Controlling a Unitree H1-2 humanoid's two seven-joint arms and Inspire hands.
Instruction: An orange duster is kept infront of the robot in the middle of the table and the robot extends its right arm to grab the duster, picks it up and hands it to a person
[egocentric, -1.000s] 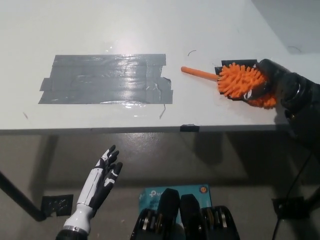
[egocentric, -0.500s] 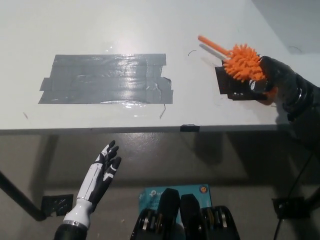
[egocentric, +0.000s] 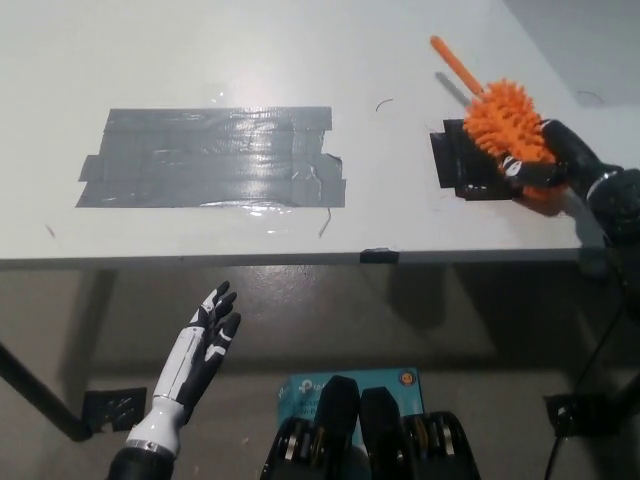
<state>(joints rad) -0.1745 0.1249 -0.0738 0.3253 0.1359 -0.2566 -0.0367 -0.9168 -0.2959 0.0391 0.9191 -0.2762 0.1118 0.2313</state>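
Your left hand (egocentric: 200, 352) sits low at the lower left, below the table's front edge, fingers (egocentric: 222, 305) spread apart and holding nothing, tips angled up toward the table (egocentric: 250, 50). Up and right of those fingertips you've got a big patch of grey tape (egocentric: 210, 158) stuck flat on the white tabletop, wrinkled along its right end, with a loose thin strand trailing off its lower right corner. Further right, a small black tape patch (egocentric: 455, 165) lies on the table, partly hidden beneath the duster and your right fingers. Your right hand (egocentric: 555, 165) comes in from the right edge, closed around the orange duster (egocentric: 508, 128): the black fingers (egocentric: 530, 172) wrap the fluffy head from below and behind, orange tufts sticking out above and under them. The duster's thin orange handle (egocentric: 455, 63) points up and left, away from your fingertips, casting a shadow on the table; looks lifted, can't tell how far off the surface
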